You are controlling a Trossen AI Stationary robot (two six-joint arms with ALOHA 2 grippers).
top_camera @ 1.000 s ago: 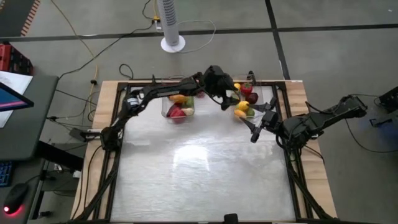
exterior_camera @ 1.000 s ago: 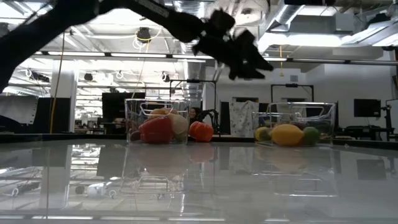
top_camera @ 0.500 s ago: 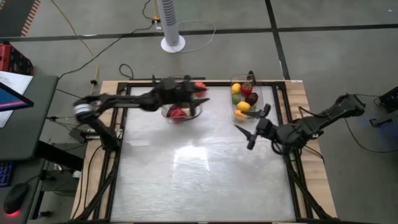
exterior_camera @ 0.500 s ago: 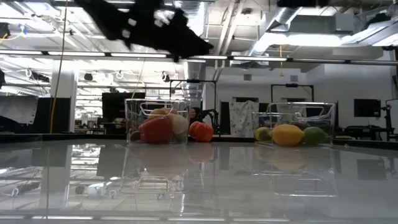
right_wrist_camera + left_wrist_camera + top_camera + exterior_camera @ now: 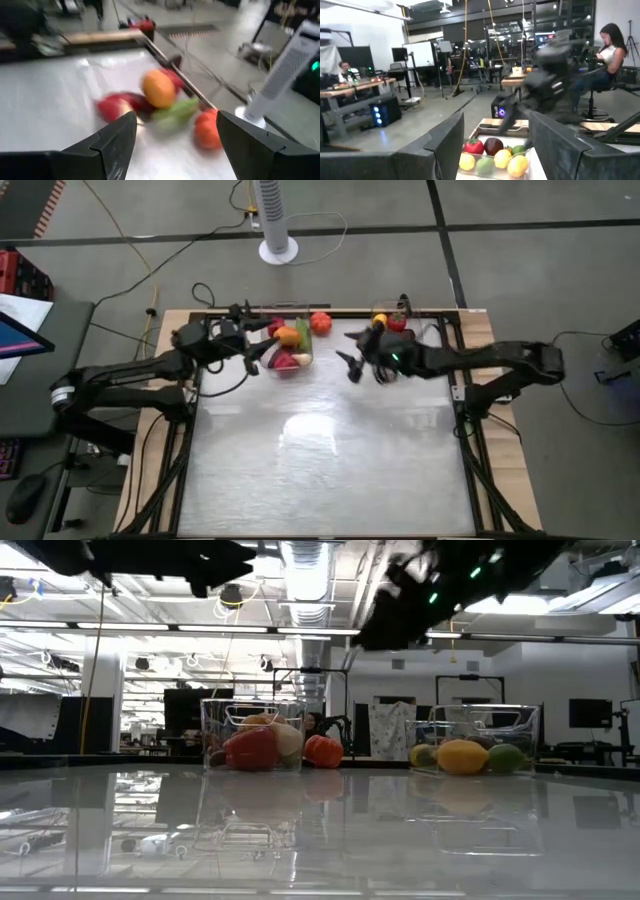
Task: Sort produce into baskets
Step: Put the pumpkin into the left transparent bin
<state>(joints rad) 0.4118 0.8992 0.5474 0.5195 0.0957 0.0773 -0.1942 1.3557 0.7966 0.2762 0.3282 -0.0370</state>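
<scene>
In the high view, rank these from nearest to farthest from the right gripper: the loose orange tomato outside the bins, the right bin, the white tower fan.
From the right gripper:
1. The right bin, just beside it toward the table's right rear.
2. The orange tomato, loose on the table at the rear edge, beside the left bin.
3. The white tower fan, on the floor beyond the table.

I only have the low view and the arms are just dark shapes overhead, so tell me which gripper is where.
Observer: From above, the left gripper hangs at the left side of the left basket, and the right gripper hangs just right of it.
Operator: Now report whether either one carries produce.
Observer: No. Both wrist views show spread fingers with nothing between them.
Operator: Place that orange-red piece for me, in the basket or out.
Observer: Out. The orange-red piece sits on the table beyond the basket's far right corner.
</scene>
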